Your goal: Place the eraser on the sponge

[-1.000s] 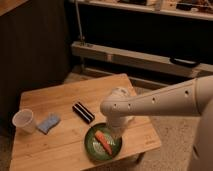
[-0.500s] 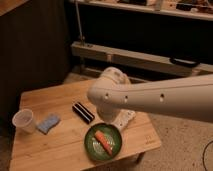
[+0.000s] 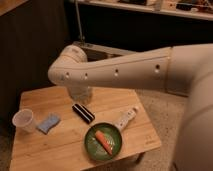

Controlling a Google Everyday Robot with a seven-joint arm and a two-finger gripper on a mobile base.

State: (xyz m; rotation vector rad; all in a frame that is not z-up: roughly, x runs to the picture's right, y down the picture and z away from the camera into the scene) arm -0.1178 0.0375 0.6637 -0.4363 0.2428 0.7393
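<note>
The scene is dim and warm-toned. Light from above catches my pale arm and the wooden surface, while the wall behind sinks almost to black. My jaws hang in my arm's own shade over the surface's far part. Everything looks soft and slightly blurred.

We see only 1 grey stub of the gripper, closed, hanging under the arm's bend. The arm covers the rest, and we cannot tell whether gripper and eraser touch. The arm runs off the right edge and hides the far edge of the table. The orange item on the green plate looks like a carrot.
</note>
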